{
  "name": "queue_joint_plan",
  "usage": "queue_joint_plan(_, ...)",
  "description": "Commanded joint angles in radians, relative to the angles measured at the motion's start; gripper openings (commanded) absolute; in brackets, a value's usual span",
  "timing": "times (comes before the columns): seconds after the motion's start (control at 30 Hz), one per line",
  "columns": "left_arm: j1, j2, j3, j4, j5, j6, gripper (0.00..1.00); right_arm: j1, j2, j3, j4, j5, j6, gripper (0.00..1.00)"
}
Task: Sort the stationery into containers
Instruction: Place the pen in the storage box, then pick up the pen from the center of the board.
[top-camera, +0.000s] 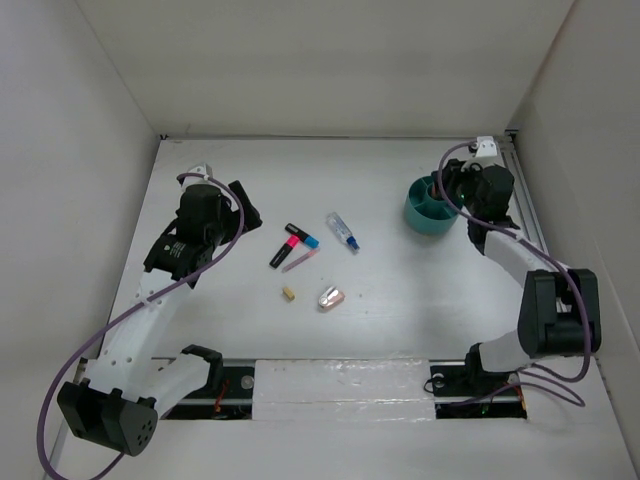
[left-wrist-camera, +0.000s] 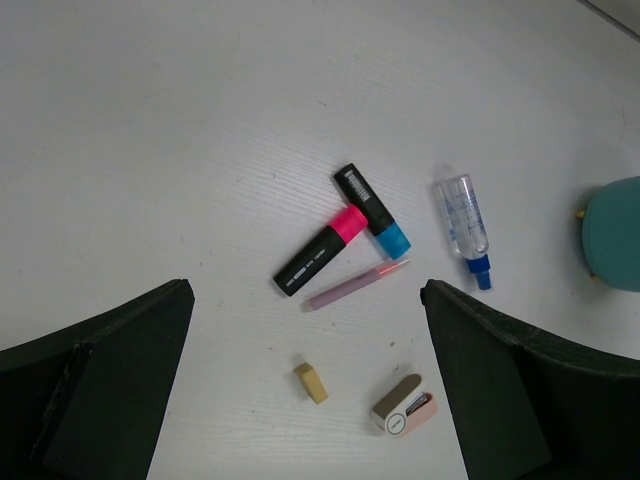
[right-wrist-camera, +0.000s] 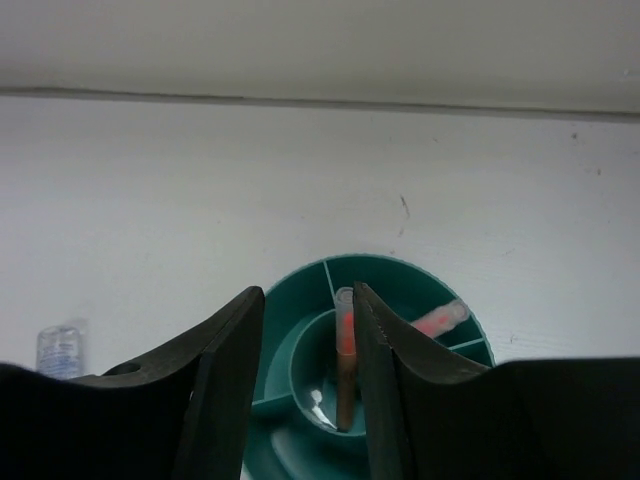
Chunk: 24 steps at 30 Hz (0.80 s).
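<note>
Roughly a quarter done: upright pen (right-wrist-camera: 344, 350) and second pen (right-wrist-camera: 440, 318) sit in bowl (right-wrist-camera: 300, 280); right pincer (right-wrist-camera: 308, 290) spread over them. Left pincer (left-wrist-camera: 305, 290) spread over counter (left-wrist-camera: 200, 120), where markers (left-wrist-camera: 320, 255), pink pen (left-wrist-camera: 355, 285), tube (left-wrist-camera: 463, 222), block (left-wrist-camera: 311, 382), oval piece (left-wrist-camera: 404, 405) wait unsorted.

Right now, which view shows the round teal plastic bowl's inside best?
Right wrist: the round teal plastic bowl shows its dividers plainly. From the top, the right arm covers part; left wrist catches only its side.

Right hand (top-camera: 458, 188) over teal bowl (top-camera: 424, 217); markers (top-camera: 283, 250), tube (top-camera: 343, 232) well left of it.
</note>
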<state>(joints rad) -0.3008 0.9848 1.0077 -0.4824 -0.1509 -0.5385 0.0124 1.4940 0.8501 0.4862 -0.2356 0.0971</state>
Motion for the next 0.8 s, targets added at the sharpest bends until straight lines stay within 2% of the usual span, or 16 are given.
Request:
queue_joint_plan(0.0, 0.002, -0.012, -0.003, 0.027, -0.010, 0.014, 0.99, 0.020, -0.104, -0.002, 0.088, -0.021, 0.019, 0.47)
queue_joint_plan(0.1, 0.002, -0.012, 0.006, 0.027, -0.010, 0.014, 0.99, 0.105, -0.146, 0.026, 0.021, 0.016, 0.019, 0.49)
queue_joint_plan(0.23, 0.002, -0.002, 0.006, 0.016, -0.058, -0.001, 0.99, 0.279, -0.158, 0.115, -0.133, 0.276, 0.042, 0.51)
queue_joint_plan(0.27, 0.002, -0.001, 0.015, -0.004, -0.077, -0.002, 0.99, 0.357, -0.147, 0.148, -0.159, 0.327, 0.062, 0.51)
queue_joint_plan(0.3, 0.002, -0.001, 0.015, -0.013, -0.100, -0.018, 0.99, 0.400, -0.129, 0.167, -0.225, 0.382, 0.120, 0.57)
queue_joint_plan(0.37, 0.002, 0.021, 0.025, -0.038, -0.174, -0.055, 0.99, 0.522, -0.106, 0.196, -0.279, 0.543, 0.193, 0.98)
queue_joint_plan(0.5, 0.002, 0.043, 0.035, -0.070, -0.205, -0.075, 0.99, 0.708, -0.017, 0.259, -0.374, 0.737, 0.416, 1.00)
queue_joint_plan(0.6, 0.002, 0.043, 0.035, -0.070, -0.205, -0.075, 0.99, 0.820, 0.121, 0.344, -0.524, 0.885, 0.587, 1.00)
queue_joint_plan(0.63, 0.002, 0.043, 0.035, -0.070, -0.214, -0.075, 0.99, 0.848, 0.164, 0.448, -0.597, 0.942, 0.639, 1.00)
queue_joint_plan(0.67, 0.002, 0.032, 0.035, -0.070, -0.214, -0.075, 0.99, 0.872, 0.254, 0.513, -0.802, 0.999, 0.793, 1.00)
queue_joint_plan(0.7, 0.002, 0.023, 0.035, -0.070, -0.214, -0.075, 0.99, 0.895, 0.300, 0.579, -0.907, 1.083, 0.884, 1.00)
queue_joint_plan(0.77, 0.002, 0.012, 0.035, -0.070, -0.214, -0.075, 0.99, 0.939, 0.432, 0.768, -1.065, 1.099, 1.051, 1.00)
